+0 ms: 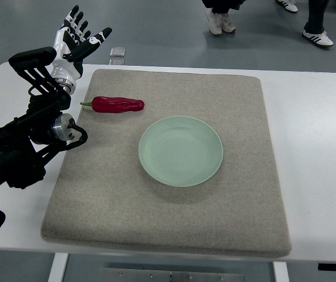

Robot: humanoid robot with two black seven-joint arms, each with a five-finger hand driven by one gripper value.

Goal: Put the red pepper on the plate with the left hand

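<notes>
A red pepper [118, 105] with a short green stem lies on the grey mat [238, 205], at its far left part. A pale green plate [180, 151] sits empty in the middle of the mat, to the right of and nearer than the pepper. My left hand [78, 39] is raised beyond the far left corner of the mat, fingers spread, holding nothing. It is apart from the pepper, up and to its left. The right arm does not show.
The mat lies on a white table [315, 129]. A small metal clip-like object [117, 53] sits at the table's far edge. Several people's shoes [221, 22] stand on the floor beyond the table.
</notes>
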